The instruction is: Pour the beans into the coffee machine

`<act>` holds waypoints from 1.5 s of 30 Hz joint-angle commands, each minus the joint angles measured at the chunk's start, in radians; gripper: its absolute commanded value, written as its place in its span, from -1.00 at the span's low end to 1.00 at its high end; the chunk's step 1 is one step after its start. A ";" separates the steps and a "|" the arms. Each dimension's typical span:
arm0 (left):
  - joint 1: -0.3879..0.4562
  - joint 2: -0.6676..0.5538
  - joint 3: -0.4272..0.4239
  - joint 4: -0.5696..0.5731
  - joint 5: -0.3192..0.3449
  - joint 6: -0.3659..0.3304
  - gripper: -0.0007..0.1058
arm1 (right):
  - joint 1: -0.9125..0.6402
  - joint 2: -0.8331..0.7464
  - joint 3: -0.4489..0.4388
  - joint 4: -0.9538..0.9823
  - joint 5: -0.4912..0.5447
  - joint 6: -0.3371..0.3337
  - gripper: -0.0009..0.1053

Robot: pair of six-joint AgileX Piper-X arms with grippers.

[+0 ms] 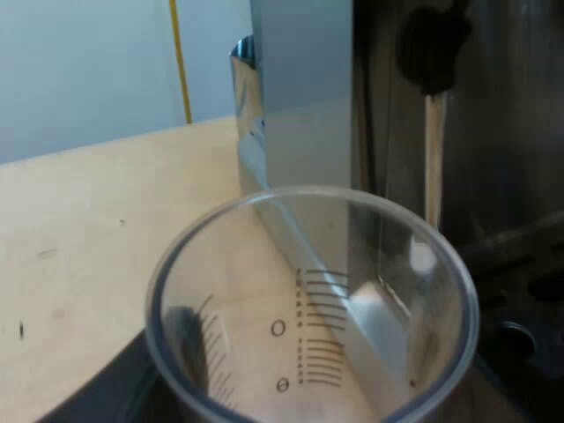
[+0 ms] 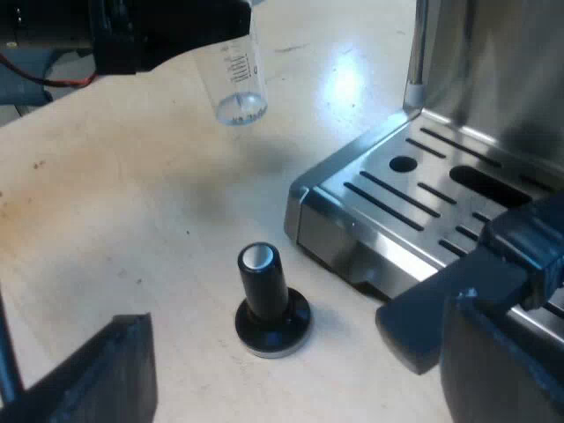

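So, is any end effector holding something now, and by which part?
The left end effector holds the measuring glass by its upper part, above the table. The right end effector is open and holds nothing.

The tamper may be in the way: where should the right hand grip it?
Probably by the tall knob of the black tamper with a white-capped top, coming straight down from above. It stands upright on its wide, low base on the wooden table, apart from the steel drip tray.

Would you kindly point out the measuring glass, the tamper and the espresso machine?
measuring glass [image 1: 308, 352]: left wrist view, its marked clear wall.
tamper [image 2: 262, 280]: right wrist view, its black knob.
espresso machine [image 2: 388, 198]: right wrist view, its slotted drip tray.
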 commanded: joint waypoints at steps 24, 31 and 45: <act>-0.005 0.329 -0.006 -0.331 0.028 0.000 -0.64 | 0.001 0.197 -0.001 -0.182 0.065 0.063 0.31; -0.005 0.400 -0.007 -0.390 0.028 0.000 -0.64 | 0.001 0.197 -0.001 -0.190 0.065 0.063 0.31; -0.005 0.406 -0.007 -0.382 0.024 0.000 0.32 | 0.001 0.197 -0.001 -0.193 0.065 0.108 0.31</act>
